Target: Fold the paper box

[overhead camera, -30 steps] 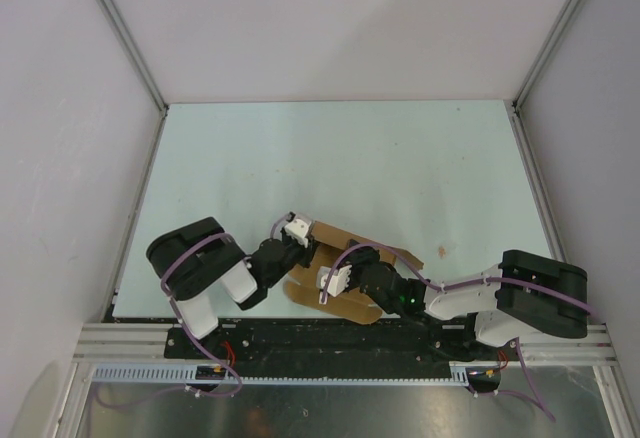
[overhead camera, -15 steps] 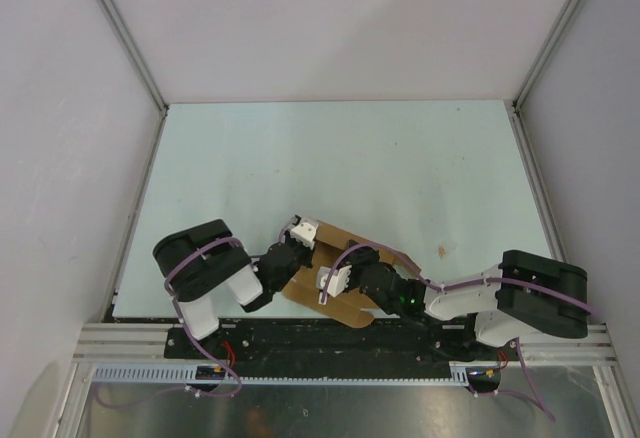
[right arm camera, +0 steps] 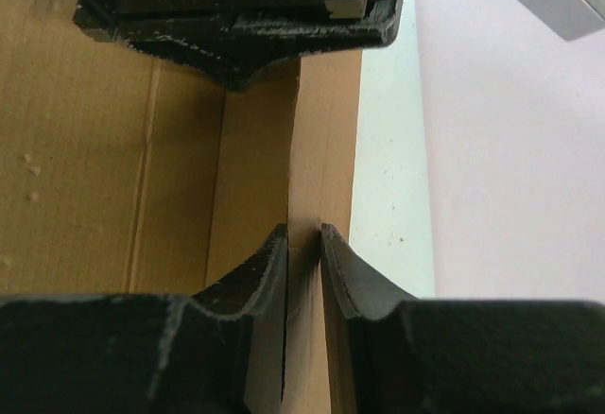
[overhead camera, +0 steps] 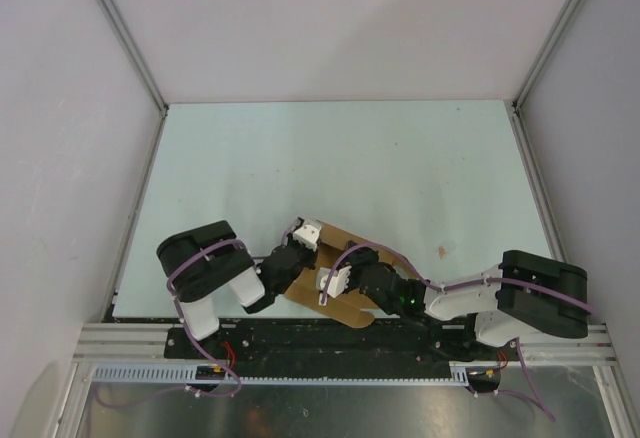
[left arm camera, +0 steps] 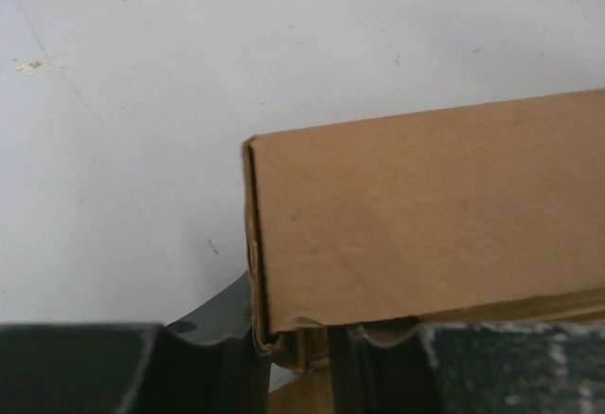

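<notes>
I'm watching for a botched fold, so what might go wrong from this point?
1. The right claw pinches only a thin raised wall of the paper box; pulling could crease or tear it there.
2. The left claw meets just the corner of a panel, and a firm grip isn't evident, so the panel may slip free.
3. The box lies at the near edge of the table; a tug could drag it off.

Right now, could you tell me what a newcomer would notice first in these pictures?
The brown paper box lies partly folded at the near edge of the table. The right gripper pinches a thin cardboard wall; the left gripper sits at a folded panel's lower corner.
</notes>
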`<state>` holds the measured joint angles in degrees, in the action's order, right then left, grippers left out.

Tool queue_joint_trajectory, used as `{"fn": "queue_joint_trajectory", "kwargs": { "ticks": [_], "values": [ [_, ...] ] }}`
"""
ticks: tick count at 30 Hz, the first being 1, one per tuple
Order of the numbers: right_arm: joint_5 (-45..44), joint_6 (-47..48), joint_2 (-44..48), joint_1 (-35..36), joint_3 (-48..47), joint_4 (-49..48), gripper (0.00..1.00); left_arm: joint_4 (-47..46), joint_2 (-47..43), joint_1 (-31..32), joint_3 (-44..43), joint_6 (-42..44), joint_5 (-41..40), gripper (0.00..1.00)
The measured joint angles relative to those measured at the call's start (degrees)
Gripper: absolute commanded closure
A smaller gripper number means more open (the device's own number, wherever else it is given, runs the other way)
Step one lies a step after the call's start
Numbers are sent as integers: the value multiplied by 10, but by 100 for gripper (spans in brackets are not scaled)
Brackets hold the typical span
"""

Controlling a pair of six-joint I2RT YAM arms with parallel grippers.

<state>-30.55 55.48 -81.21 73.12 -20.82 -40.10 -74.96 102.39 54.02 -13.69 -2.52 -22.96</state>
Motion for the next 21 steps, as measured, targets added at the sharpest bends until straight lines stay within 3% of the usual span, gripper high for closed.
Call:
{"fn": "queue_joint_trajectory", "kwargs": {
  "ticks": [3, 21],
  "values": [
    [1, 0, 0, 0, 0, 0, 78, 1, 0, 11, 0, 2, 2, 59],
    [5, 0, 2, -1, 0, 1, 78, -3, -37, 21, 59, 0, 2, 51]
  ]
}}
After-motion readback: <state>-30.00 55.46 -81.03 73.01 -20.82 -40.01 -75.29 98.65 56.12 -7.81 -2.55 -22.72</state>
